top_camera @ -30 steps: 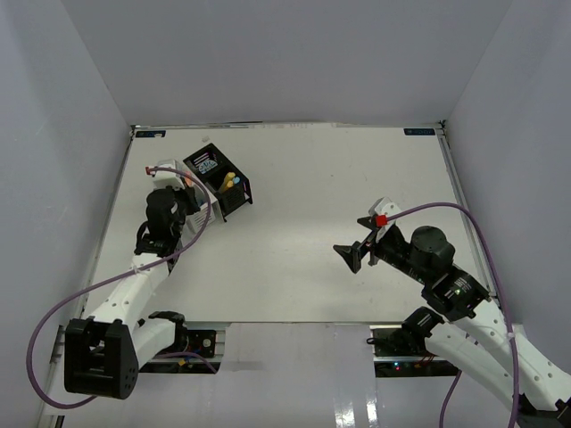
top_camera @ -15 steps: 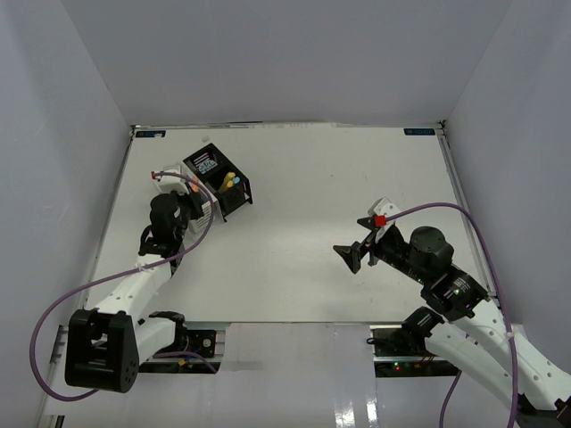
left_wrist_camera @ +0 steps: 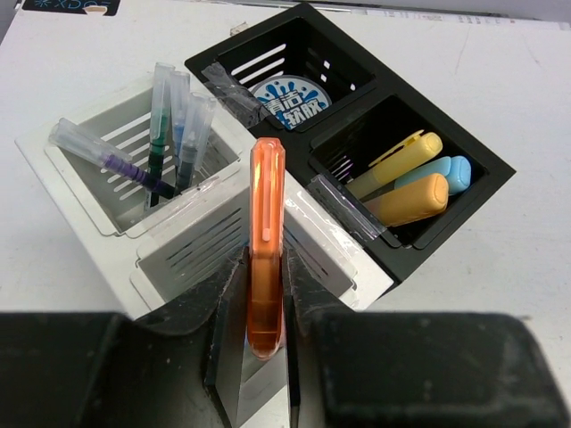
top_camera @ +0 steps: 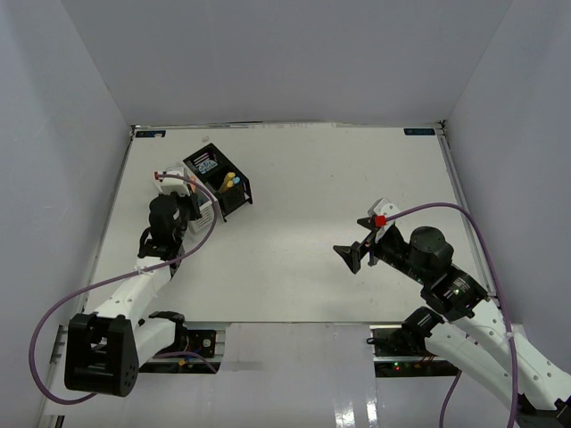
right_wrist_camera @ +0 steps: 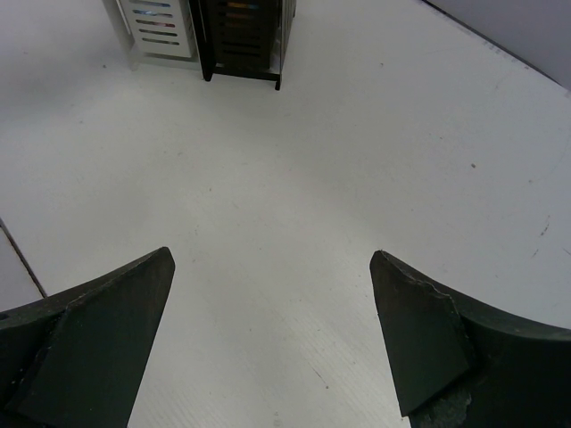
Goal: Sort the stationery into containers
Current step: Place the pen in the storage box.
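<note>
**Colleague:** What do you have on the left side?

**Operator:** Nearest my left wrist camera, the left jaws are nearly closed, pinching a chubby, glossy orange highlighter (left_wrist_camera: 267, 223) by its lower end. It points away from the lens, above the near white compartment. I can't tell how high above that it is.

**Colleague:** And under it?

**Operator:** I see the near white compartment (left_wrist_camera: 343, 267), a low, square box of slatted plastic with a clear strip along its rim. Just to its left is the other white compartment (left_wrist_camera: 85, 192), where thin clear-barrelled pens (left_wrist_camera: 159, 125) lean together.

**Colleague:** Further back?

**Operator:** The taller black ones are joined to the whites. The right black compartment (left_wrist_camera: 486, 169) holds three short highlighters lying slanted: an orange one (left_wrist_camera: 406, 201), a blue one (left_wrist_camera: 442, 174) and a yellow one (left_wrist_camera: 406, 152). The far black compartment (left_wrist_camera: 308, 18) holds the small round tub (left_wrist_camera: 287, 102), with its blue-and-white printed lid facing up.

**Colleague:** And the right arm?

**Operator:** The right jaws are spread wide with nothing between them, just matte, faintly speckled white surface (right_wrist_camera: 294, 205). The organiser cluster (right_wrist_camera: 236, 36) is well apart from them, at the far edge of that view.
</note>
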